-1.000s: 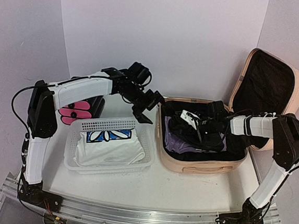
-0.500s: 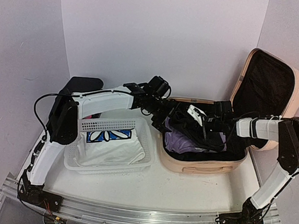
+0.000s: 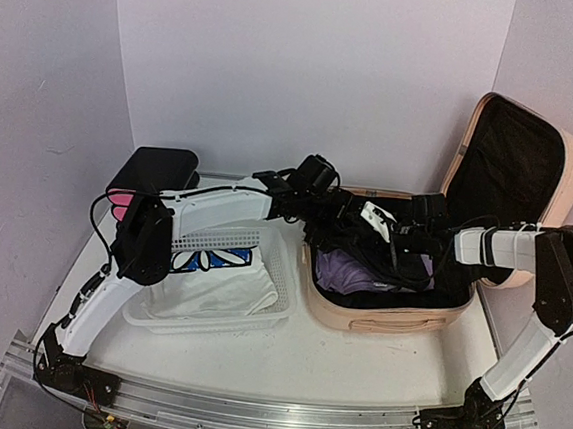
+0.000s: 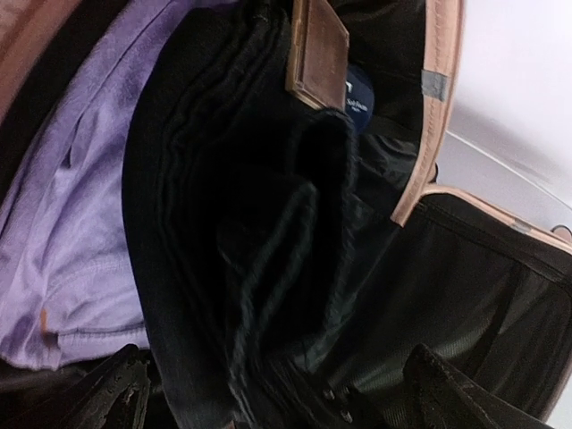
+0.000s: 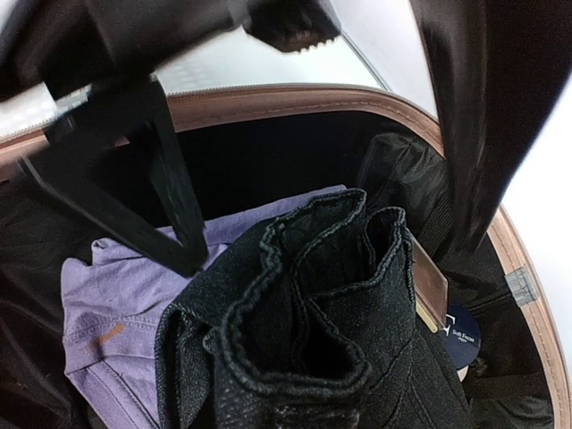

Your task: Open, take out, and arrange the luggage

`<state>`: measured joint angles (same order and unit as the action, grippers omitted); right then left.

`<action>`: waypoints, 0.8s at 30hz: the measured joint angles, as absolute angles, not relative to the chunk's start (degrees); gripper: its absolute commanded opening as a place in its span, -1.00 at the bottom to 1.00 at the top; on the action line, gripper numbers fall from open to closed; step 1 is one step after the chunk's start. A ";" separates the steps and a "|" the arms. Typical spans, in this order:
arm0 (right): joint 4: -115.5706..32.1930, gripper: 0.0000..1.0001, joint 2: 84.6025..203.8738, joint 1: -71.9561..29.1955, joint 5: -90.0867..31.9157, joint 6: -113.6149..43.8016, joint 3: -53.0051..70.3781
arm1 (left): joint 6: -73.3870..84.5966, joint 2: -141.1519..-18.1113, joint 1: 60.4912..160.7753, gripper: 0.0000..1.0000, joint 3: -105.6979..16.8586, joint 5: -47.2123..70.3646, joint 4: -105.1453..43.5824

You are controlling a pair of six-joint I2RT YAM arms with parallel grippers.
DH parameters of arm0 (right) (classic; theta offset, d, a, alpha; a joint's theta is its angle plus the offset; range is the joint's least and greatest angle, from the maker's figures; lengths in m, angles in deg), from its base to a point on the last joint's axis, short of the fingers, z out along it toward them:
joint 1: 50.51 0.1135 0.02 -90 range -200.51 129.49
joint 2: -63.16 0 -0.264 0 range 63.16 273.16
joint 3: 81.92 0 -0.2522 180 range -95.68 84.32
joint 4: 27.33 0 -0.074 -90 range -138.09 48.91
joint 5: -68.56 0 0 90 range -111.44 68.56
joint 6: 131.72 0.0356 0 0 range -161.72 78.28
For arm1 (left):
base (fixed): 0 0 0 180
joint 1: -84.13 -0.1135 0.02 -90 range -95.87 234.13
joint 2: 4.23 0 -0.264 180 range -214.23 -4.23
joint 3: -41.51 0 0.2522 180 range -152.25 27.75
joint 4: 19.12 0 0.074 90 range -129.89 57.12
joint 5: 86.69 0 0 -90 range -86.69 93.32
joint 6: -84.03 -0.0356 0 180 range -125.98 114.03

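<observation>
"How much room is there around the luggage (image 3: 388,319)?"

"Little. It lies open at the right of the desk (image 3: 352,379), its left rim just beside the basket (image 3: 281,279) and its lid standing by the wall. There's bare desk in front."

"Any writing?"

"The jeans (image 4: 232,223) carry a brown patch (image 4: 317,49) and a navy tag (image 4: 357,94), the tag reading 'Soft Focus'."

"And the end effectors?"

"The left end effector (image 4: 277,375) hangs over the jeans inside the luggage, fingers apart. The right end effector (image 3: 375,232) is there too, but I cannot tell its grip."

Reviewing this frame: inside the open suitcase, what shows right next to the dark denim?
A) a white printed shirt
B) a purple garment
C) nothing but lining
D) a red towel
B: both wrist views show a purple garment lying against the dark denim inside the luggage.
</observation>
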<state>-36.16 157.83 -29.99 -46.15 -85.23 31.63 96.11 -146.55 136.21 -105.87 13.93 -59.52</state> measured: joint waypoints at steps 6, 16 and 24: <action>-36.08 -1.00 156.30 -30.02 -46.37 -85.86 32.75 | 96.06 -149.04 138.18 0.93 -109.09 10.06 -62.10; -36.21 -1.00 152.96 -30.56 -46.94 -87.33 34.15 | 95.95 -152.43 139.33 0.50 -113.26 7.52 -64.46; -36.84 -1.00 152.93 -30.52 -47.86 -88.31 34.50 | 94.34 -152.80 139.31 -0.33 -113.89 6.21 -63.28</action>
